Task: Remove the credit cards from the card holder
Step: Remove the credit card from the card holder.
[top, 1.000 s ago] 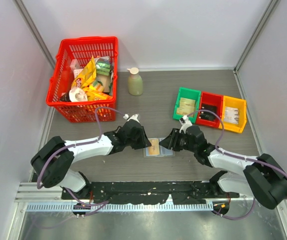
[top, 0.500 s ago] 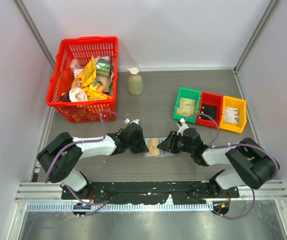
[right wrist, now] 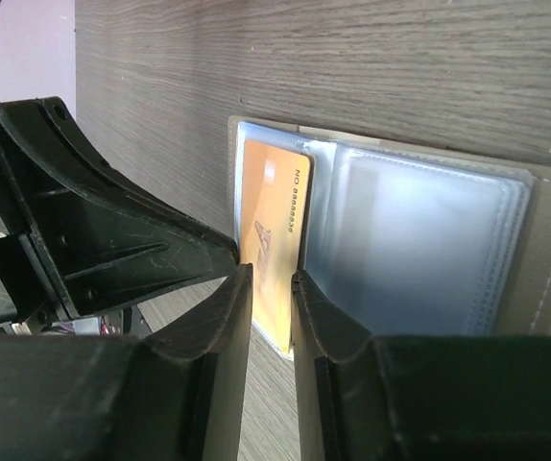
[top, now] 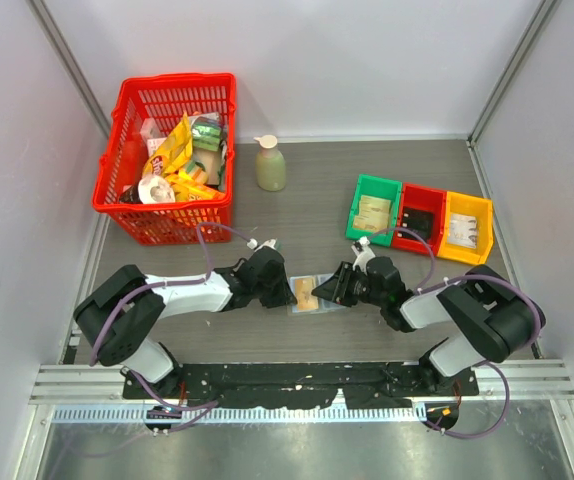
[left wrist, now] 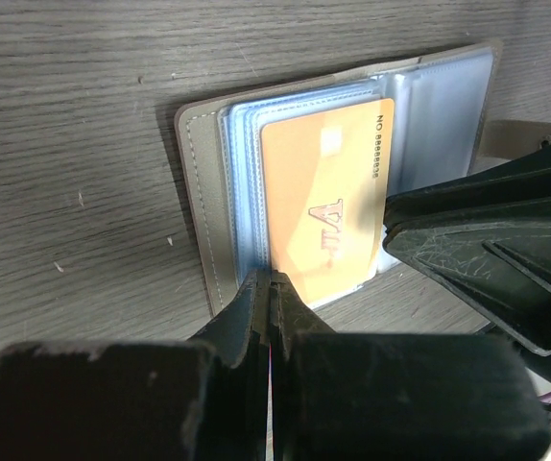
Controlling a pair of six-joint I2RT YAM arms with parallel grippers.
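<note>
One orange credit card (left wrist: pixel 319 192) shows in the card holder (left wrist: pixel 197 192), its end hidden; left gripper (left wrist: pixel 271 277) clenched, right gripper (right wrist: pixel 272 276) parted.

Probably a robotics lab cell: white panel walls (top: pixel 367 60) and an aluminium mounting rail (top: pixel 52 383).
</note>
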